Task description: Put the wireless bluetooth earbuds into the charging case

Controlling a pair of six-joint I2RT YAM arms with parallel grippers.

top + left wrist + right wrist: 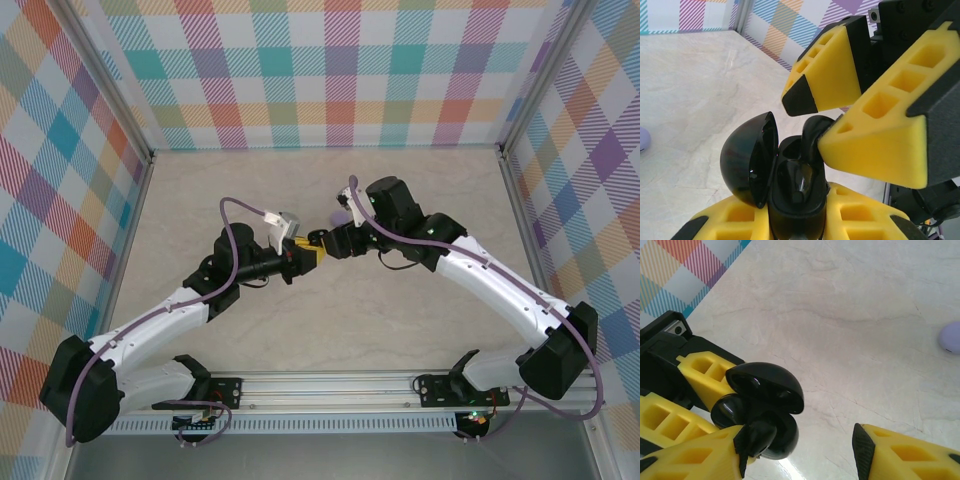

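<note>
Wide shot first: the pale marbled worktop [420, 180] stretches out, and the white-and-black left arm [160, 320] and right arm [490, 275] lean in and meet nose to nose near its middle.

The left claw [303, 256] is clamped tight, its yellow foam pads [735, 222] hugging the glossy black clamshell charging case [792, 185] from both sides and holding it up off the surface. The case stands upright in the left wrist view, its domed lid [747, 160] hinged open to the left.

Facing it, the right claw [802, 447] is spread wide with nothing gripped between its jaws. One of its yellow fingers [875, 145] has its tip right against the small black rounded earbud [814, 134], while the other finger sits clear above it.

That earbud sits at the mouth of the open case, leaning into the cavity. How deep it is seated is hard to judge, black on black.

Off on the bare surface, well apart from the action, lies a pale lavender rounded piece [951, 337], cut off by the frame edge.
</note>
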